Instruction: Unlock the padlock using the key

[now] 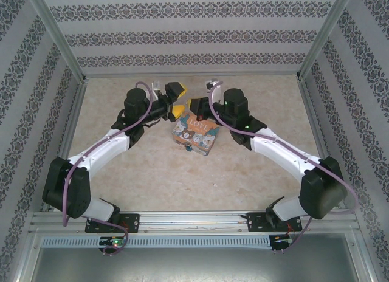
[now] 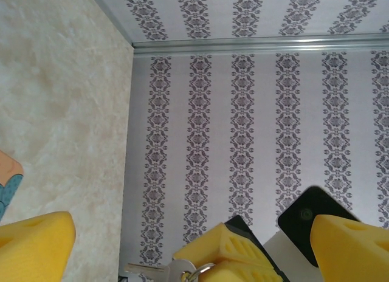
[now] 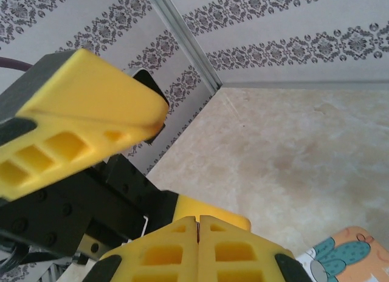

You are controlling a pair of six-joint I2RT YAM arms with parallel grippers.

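Note:
My right gripper (image 3: 199, 248) is shut on a silver key (image 2: 172, 271). In the left wrist view the key's head and ring stick out of the right gripper's yellow fingers (image 2: 228, 248), with the blade pointing left. My left gripper (image 2: 191, 224) is open wide, one yellow finger (image 2: 33, 242) on each side of the right gripper's tip. In the top view both grippers meet above the far edge of the orange picture tin (image 1: 194, 135), left gripper (image 1: 175, 101) and right gripper (image 1: 197, 105). A tiny blue-teal speck at the tin's near edge looks like the padlock (image 1: 189, 149), too small to tell its shackle.
The beige table (image 1: 152, 166) is walled by patterned panels with metal corner posts (image 1: 58, 45). A corner of the tin (image 3: 347, 257) shows below my right gripper. Open tabletop lies on the near side of the tin and to both sides.

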